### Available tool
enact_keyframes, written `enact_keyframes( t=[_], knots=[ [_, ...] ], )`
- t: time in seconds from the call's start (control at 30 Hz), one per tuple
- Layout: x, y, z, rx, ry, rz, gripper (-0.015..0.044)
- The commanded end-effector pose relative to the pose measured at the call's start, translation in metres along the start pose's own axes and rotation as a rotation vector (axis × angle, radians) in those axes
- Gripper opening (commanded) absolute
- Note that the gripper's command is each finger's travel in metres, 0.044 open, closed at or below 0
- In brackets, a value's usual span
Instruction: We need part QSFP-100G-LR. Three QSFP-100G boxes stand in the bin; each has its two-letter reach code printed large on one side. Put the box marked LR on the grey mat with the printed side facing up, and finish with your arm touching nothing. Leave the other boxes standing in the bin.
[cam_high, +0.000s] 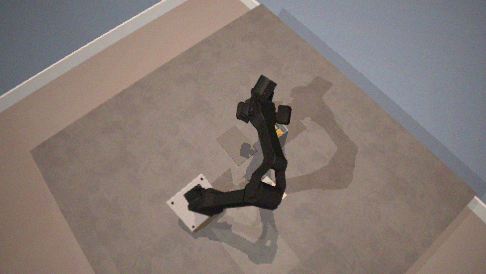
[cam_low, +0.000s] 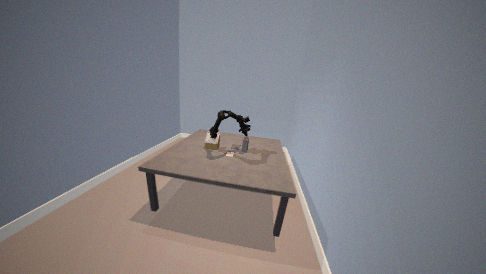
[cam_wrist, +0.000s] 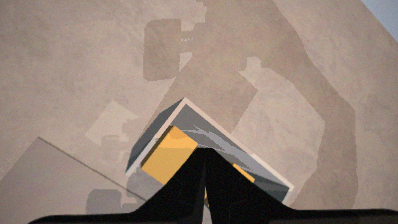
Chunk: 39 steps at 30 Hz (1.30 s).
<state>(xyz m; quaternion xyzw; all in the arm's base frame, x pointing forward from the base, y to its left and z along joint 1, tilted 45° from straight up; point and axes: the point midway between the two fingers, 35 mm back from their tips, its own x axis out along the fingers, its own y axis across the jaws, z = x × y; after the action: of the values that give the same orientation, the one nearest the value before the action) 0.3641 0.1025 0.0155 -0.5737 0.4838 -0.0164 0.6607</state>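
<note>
Over the table (cam_high: 125, 150) (cam_low: 215, 170) (cam_wrist: 50, 75), I am reaching above the bin (cam_high: 285, 132) (cam_low: 245, 145) (cam_wrist: 238, 143), near the grey mat (cam_high: 234, 142) (cam_wrist: 40, 172), my gripper (cam_high: 270, 117) (cam_low: 246, 134) (cam_wrist: 204, 155) closed on nothing, orange boxes (cam_high: 278, 130) (cam_wrist: 169, 154) standing inside, LR's exact place being unclear.

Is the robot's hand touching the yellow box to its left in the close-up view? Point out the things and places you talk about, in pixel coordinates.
Cannot tell: in the wrist view, the shut hand (cam_high: 267, 118) (cam_low: 246, 134) (cam_wrist: 204, 155) overlaps the yellow box (cam_high: 279, 131) (cam_wrist: 167, 157), hiding any contact or gap.

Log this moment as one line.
gripper: shut, empty | over bin | yellow boxes: in bin | reach codes: unseen
</note>
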Motion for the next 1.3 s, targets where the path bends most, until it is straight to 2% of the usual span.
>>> enact_keyframes(
  t=[0.0,0.67,0.93,1.27],
  knots=[
    [-0.002,0.003,0.0,0.112,-0.036,-0.034,0.0],
    [-0.018,0.018,-0.009,0.677,-0.258,-0.137,0.0],
    [-0.017,0.019,-0.01,0.696,-0.266,-0.139,0.0],
    [0.017,0.03,-0.024,0.696,-0.265,-0.138,0.0]
  ],
)
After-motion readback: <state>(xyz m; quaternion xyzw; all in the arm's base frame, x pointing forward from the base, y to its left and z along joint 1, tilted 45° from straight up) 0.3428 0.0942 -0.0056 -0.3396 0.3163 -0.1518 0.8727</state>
